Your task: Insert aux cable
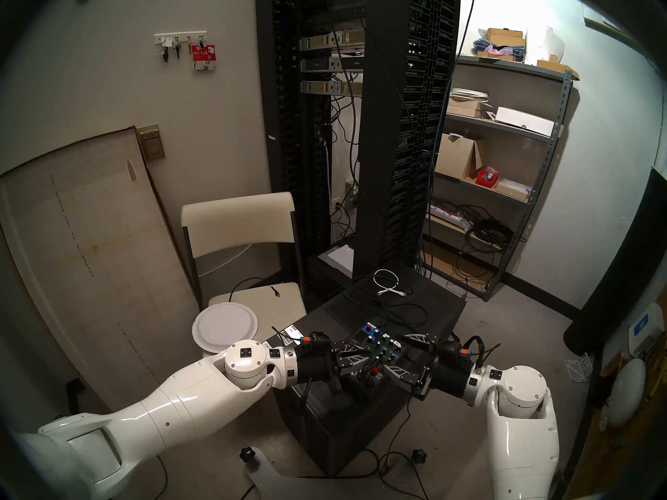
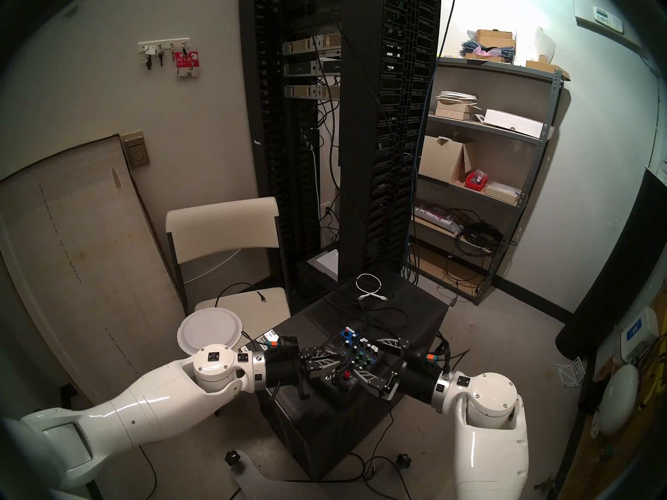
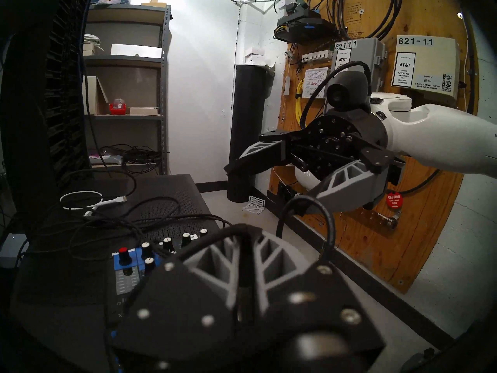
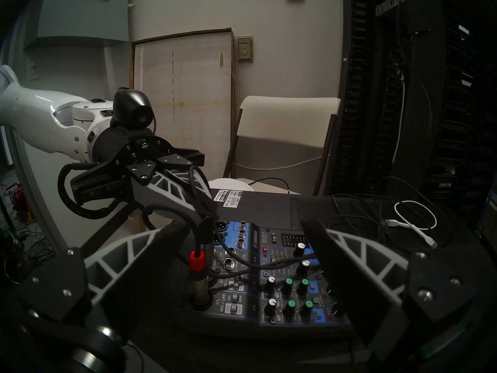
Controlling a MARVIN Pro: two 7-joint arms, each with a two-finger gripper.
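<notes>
Server closet, grey floor: tall black rack (image 1: 364, 127) at the back, metal shelving (image 1: 505, 156) to its right, folding chair (image 1: 245, 257) left with a white plate (image 1: 225, 326) on the seat. Black cabinet (image 1: 426, 308) in the middle carries a mixer (image 4: 269, 283) and a tangle of cables, white cable (image 1: 388, 282) coiled at the far end. Right gripper (image 4: 247, 229) spread wide over the mixer, holding nothing. Left gripper (image 4: 199, 203) clenched on the aux cable (image 4: 205, 235), plug hanging tip-down just above the mixer's jacks (tip hidden). Red-collared plug (image 4: 198, 278) stands seated in front, crowding the approach.
</notes>
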